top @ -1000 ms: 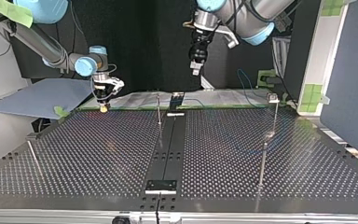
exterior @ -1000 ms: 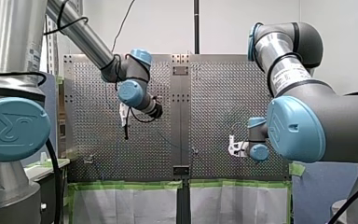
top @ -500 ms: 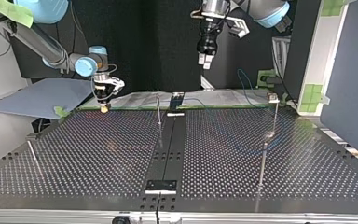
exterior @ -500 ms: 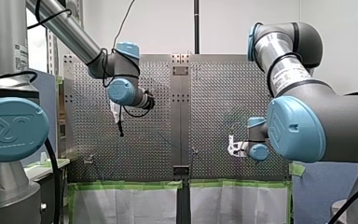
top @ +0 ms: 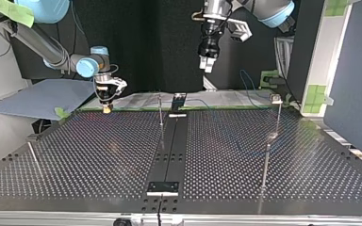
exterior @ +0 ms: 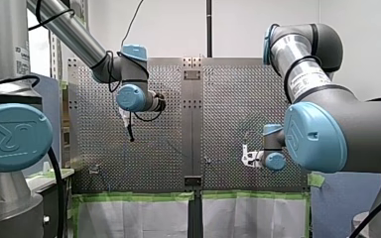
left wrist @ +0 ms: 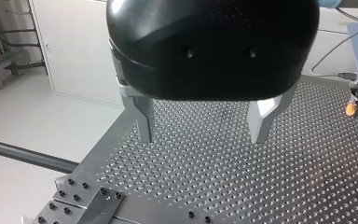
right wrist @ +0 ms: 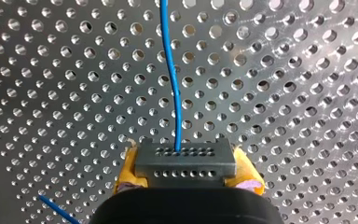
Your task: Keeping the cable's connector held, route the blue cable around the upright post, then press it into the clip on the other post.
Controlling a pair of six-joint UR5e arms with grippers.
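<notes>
- Left gripper (top: 206,65), top view's upper middle, hangs open.
- Right gripper (top: 106,108), upper left, clamps the connector (right wrist: 185,161); cable (right wrist: 172,70) runs ahead of it.

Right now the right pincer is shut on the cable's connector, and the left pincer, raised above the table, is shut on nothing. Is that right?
Not quite: the left pincer is open, not shut. The left wrist view shows its metal fingers spread apart with only the perforated table beyond. The rest stands: the right pincer is shut on the connector.
</notes>
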